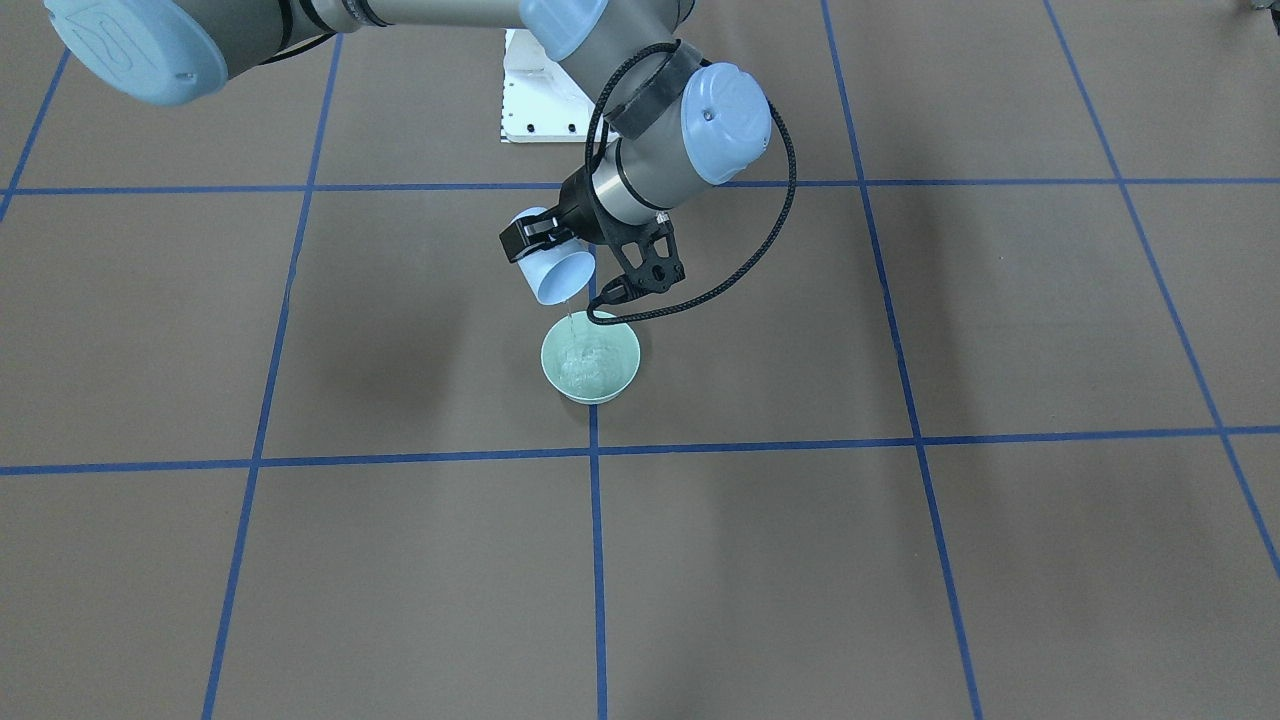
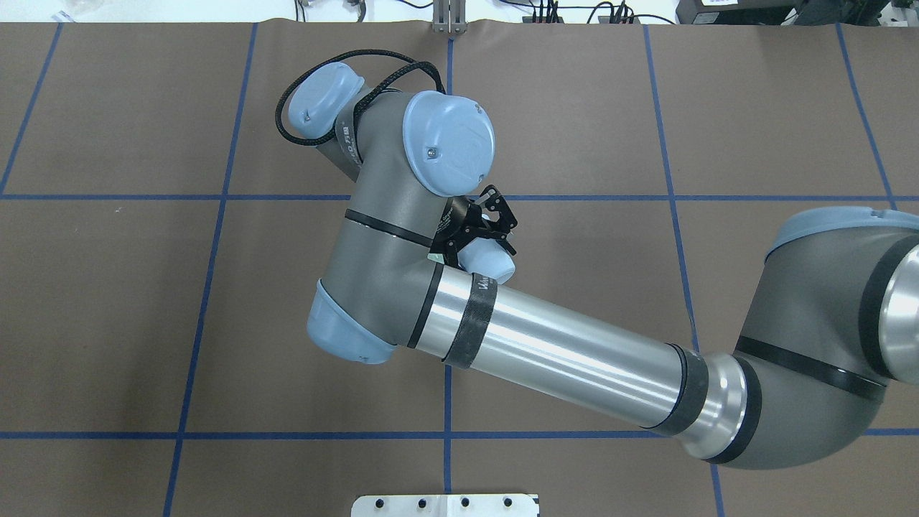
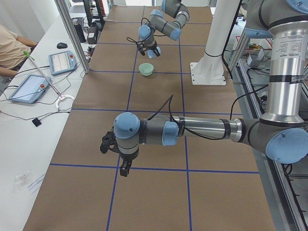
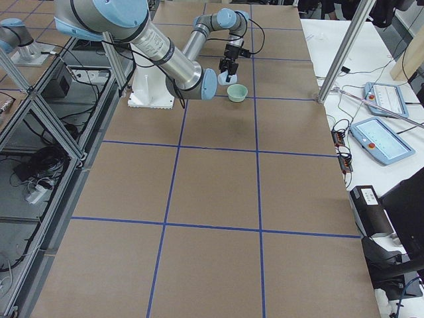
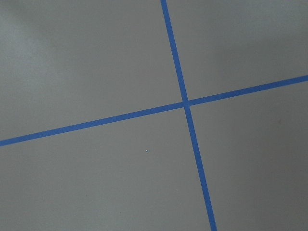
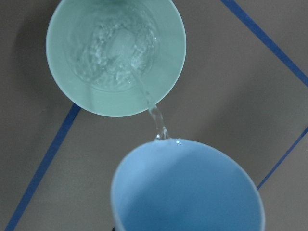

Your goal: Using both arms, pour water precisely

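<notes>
Jaws of R arm clamped on tilted blue cup, lip just above & beside green bowl on desk, water falling fwd into bowl; L arm well apart, its jaws' state can't tell.

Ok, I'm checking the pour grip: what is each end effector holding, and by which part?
The right end effector grips the pale blue cup by its side wall, behind the rim. The left end effector appears empty.

Pale blue cup, mint-green bowl, brown table gridded in blue tape; the water is clear and colourless, flecked with white glints where it ripples.
</notes>
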Robot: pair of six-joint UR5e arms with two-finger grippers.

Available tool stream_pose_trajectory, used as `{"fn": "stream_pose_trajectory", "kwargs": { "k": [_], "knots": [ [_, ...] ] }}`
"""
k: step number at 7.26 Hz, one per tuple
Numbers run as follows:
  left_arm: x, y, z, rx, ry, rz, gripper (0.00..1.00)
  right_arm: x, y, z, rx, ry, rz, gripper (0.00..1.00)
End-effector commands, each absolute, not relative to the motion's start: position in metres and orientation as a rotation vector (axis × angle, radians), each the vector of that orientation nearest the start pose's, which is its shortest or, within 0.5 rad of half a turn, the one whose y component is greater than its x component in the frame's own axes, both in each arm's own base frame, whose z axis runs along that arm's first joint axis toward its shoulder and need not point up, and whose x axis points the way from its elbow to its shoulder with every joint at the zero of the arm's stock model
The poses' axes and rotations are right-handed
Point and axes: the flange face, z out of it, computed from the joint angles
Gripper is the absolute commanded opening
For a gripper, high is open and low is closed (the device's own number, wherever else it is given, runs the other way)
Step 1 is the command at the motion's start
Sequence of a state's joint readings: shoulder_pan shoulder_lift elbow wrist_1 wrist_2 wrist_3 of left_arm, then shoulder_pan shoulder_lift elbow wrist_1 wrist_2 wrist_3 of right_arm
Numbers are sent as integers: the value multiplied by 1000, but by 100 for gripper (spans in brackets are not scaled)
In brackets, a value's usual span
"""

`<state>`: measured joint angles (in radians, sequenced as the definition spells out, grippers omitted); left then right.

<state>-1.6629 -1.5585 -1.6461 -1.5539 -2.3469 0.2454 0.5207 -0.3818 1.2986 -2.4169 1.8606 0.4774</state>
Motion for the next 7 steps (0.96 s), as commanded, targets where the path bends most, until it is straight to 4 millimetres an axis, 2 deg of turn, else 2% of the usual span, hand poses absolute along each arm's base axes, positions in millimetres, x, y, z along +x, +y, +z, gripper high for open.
{"fn": "stream_pose_trajectory", "kwargs": {
  "k": [1,4,6,7],
  "knots": [
    [-108,-481,629,175,758,164,100,-589,-459,98,-154,-257,-579,0],
    [-108,-480,631,172,759,163,100,-588,-461,99,-145,-248,-577,0],
    [-108,-480,631,173,759,164,100,-588,-466,91,-99,-291,-585,0],
    [-108,-480,631,172,759,163,100,-589,-476,85,-35,-355,-583,0]
  ]
}}
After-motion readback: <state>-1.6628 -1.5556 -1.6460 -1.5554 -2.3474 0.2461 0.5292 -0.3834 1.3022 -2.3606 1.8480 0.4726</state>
